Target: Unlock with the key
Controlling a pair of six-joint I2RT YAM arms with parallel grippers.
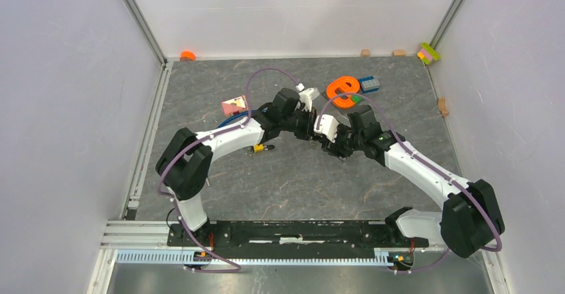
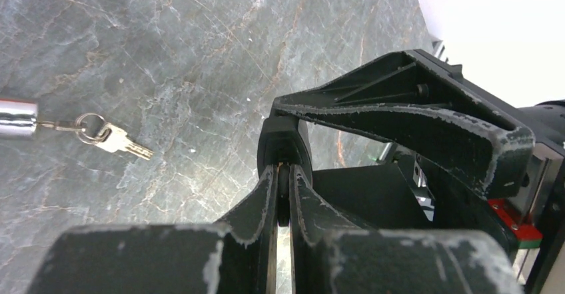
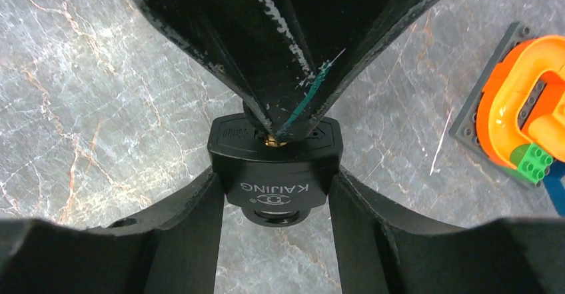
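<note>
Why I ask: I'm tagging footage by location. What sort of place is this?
Probably a robotics lab test cell: white walls on metal posts box in a stone-patterned tabletop, a left arm and a right arm sit on a rail at its near edge, and toy bricks lie at the back.

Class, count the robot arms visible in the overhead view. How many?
2. The left arm reaches in from the left, the right arm from the right; none seems hidden.

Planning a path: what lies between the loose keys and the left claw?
Only bare tabletop between the loose keys and the left claw, as the left wrist view shows.
</note>
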